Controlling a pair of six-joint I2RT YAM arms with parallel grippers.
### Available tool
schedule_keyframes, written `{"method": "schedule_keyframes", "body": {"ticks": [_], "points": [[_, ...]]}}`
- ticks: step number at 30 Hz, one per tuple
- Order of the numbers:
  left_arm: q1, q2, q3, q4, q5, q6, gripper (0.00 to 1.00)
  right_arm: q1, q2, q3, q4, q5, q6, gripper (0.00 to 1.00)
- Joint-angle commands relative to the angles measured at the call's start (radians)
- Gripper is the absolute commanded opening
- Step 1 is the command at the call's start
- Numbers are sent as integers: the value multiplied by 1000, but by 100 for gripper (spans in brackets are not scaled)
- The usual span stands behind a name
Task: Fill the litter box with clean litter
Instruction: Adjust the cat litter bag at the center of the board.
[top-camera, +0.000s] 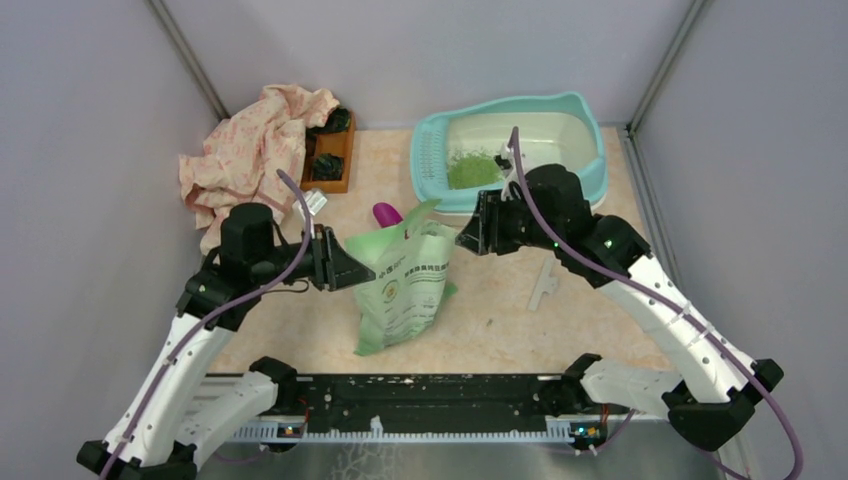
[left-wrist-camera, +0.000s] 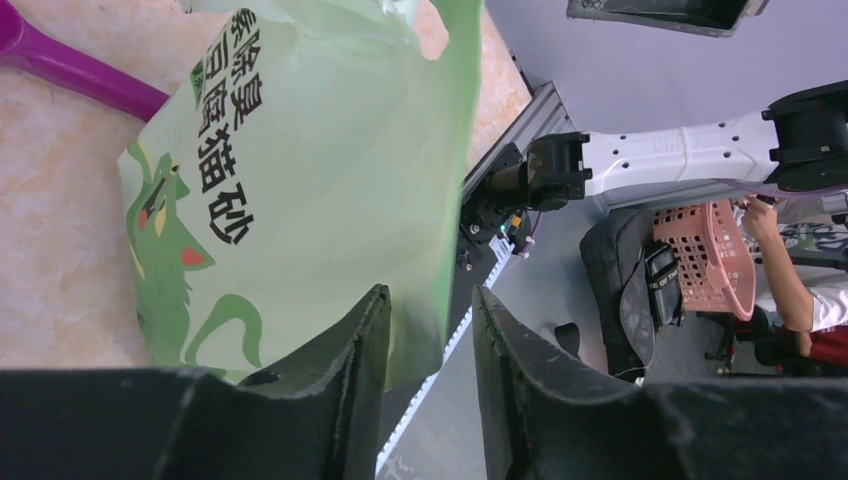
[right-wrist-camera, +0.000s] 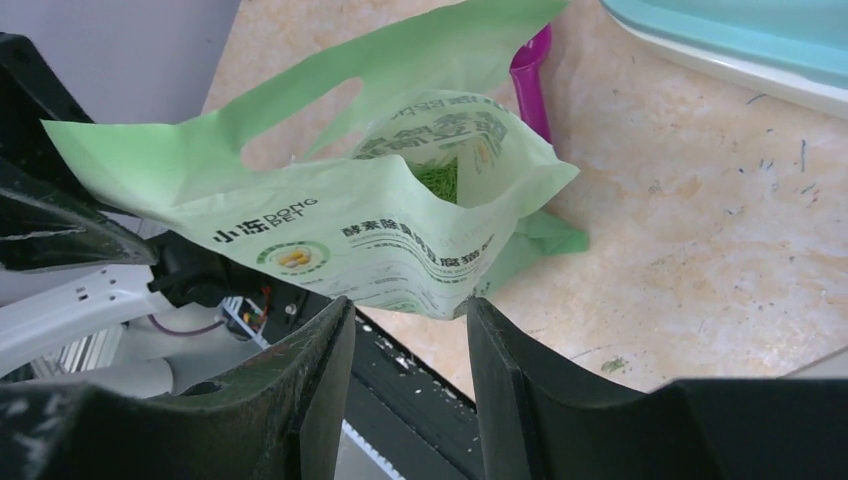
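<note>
Two grippers flank the pale green litter bag (top-camera: 405, 285), which stands open-mouthed on the table. The step in hand appears to be taking hold of it for a pour.

From the left, a floral cloth (top-camera: 250, 150) lies crumpled against a small wooden tray (top-camera: 347, 155) holding dark items too small to identify. Your left gripper (left-wrist-camera: 430, 295) has its jaws narrowly parted, with the bag's side edge in the gap but not pinched. The bag holds green granules, visible through its mouth in the right wrist view. A purple scoop (top-camera: 388, 214) lies just behind it. Your right gripper (right-wrist-camera: 410, 305) is likewise parted and holds nothing, its tips just beside the bag's upper corner.

At the back, just right of centre, the litter box (top-camera: 428, 165) contains one small heap of clean litter (top-camera: 472, 170) beside its perforated ledge. Most of the cream basin is bare, so the fill looks barely begun. Next you need both jaws shut firmly on the bag, then a lift and a tilt of its mouth over the basin.
</note>
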Motion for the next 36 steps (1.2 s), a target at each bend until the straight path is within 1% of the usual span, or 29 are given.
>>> {"method": "schedule_keyframes", "body": {"ticks": [1, 3, 5, 6, 7, 11, 15, 16, 17, 18, 19, 22, 27, 28, 29, 30, 32, 33, 36], "points": [[1, -27, -9, -8, -17, 17, 44, 5, 1, -18, 17, 70, -28, 45], [0, -34, -22, -14, -42, 24, 48, 5, 14, -37, 28, 93, -37, 45], [-1, -42, -46, -2, -59, 19, 62, 5, 22, -52, 44, 105, -38, 46], [-2, -44, -57, 5, -66, 17, 72, 5, 23, -64, 57, 111, -40, 46], [-4, -46, -68, 13, -80, 18, 75, 5, 22, -73, 67, 122, -40, 46], [-22, -44, -104, 27, -169, 26, 74, 4, 8, -122, 108, 151, -65, 47], [-51, -25, -144, 90, -207, 10, 74, -20, -34, -216, 189, 126, -82, 48], [-63, -14, -152, 112, -214, 5, 77, -36, -41, -242, 208, 109, -79, 49], [-78, -5, -155, 129, -227, -1, 84, -55, -48, -264, 229, 85, -73, 49], [-95, 7, -154, 144, -239, -4, 93, -78, -54, -286, 239, 60, -69, 49], [-113, 17, -151, 164, -255, -7, 98, -103, -58, -306, 252, 25, -67, 49], [-150, 46, -150, 194, -309, -7, 99, -139, -79, -357, 292, -32, -69, 49], [-172, 75, -151, 215, -350, 2, 99, -143, -86, -396, 322, -58, -79, 49], [-171, 79, -151, 209, -365, 4, 95, -143, -86, -401, 325, -57, -80, 49], [-173, 82, -154, 208, -370, 11, 84, -144, -86, -406, 329, -58, -82, 49], [-173, 91, -155, 209, -376, 16, 62, -146, -86, -410, 335, -59, -84, 49], [-173, 106, -143, 187, -401, 15, 6, -150, -86, -417, 337, -42, -85, 48], [-174, 115, -137, 177, -411, 18, 0, -154, -86, -419, 334, -31, -84, 48], [-174, 123, -106, 170, -436, 57, 0, -163, -96, -430, 333, -12, -85, 48]]}}
